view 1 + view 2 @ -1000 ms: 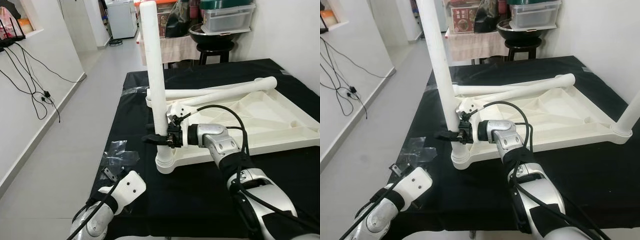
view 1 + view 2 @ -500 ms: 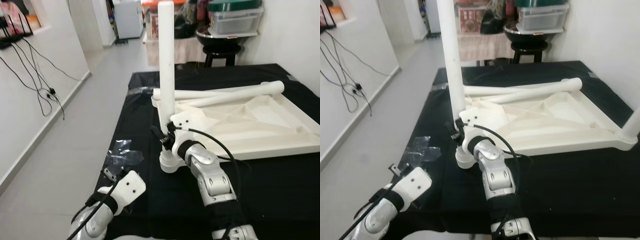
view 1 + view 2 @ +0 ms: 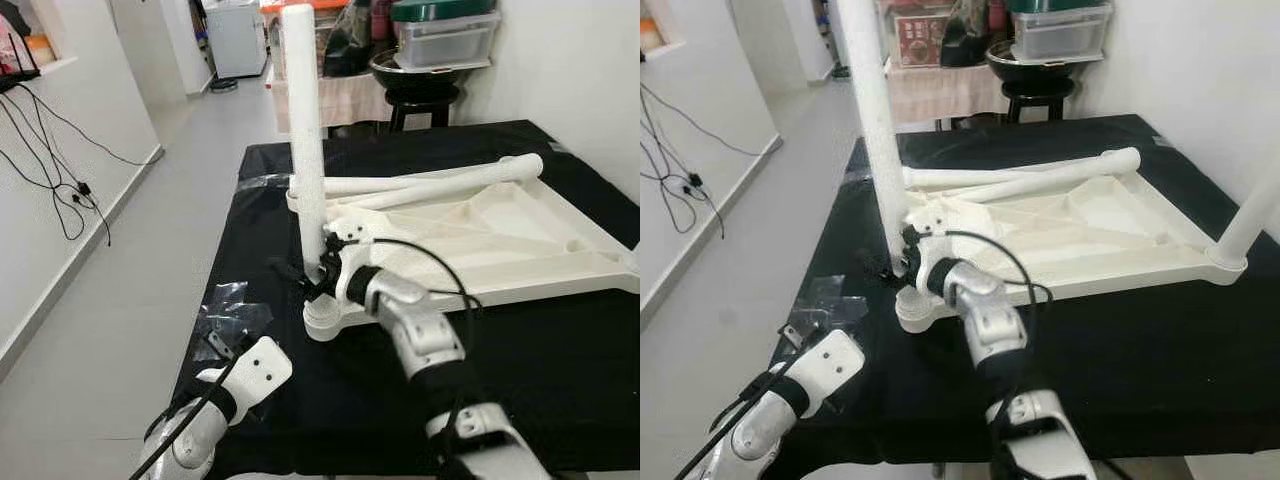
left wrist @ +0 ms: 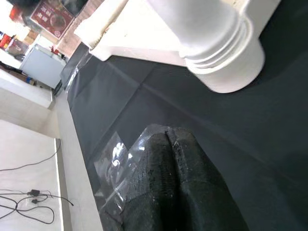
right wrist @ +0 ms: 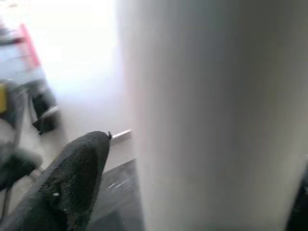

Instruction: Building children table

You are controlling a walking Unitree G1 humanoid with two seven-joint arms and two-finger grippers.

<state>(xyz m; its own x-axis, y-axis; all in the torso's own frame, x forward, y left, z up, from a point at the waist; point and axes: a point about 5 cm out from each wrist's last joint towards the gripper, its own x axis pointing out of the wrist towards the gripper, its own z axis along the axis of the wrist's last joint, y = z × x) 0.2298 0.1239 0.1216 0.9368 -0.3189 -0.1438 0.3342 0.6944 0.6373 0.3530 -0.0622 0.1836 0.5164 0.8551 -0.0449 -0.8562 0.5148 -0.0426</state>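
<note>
left eye view: the right gripper (image 3: 303, 272) has its fingers open around the upright white leg (image 3: 304, 140), low down near the corner socket of the upturned white tabletop (image 3: 520, 235) on the black cloth (image 3: 270, 200). the left gripper (image 4: 168, 144) rests with fingers pressed together by a plastic bag (image 3: 232, 312).

1. Head stereo pair: looking forward and down from above the black-draped desk (image 3: 560, 350); both eyes share the upturned white plastic tabletop (image 3: 480, 245) and upright white tubular leg (image 3: 305, 150).
2. Left wrist: low over the desk, facing the leg's ribbed white socket (image 4: 226, 53).
3. Right wrist: pressed near the leg, blurred, along one black finger (image 5: 67, 183).
</note>
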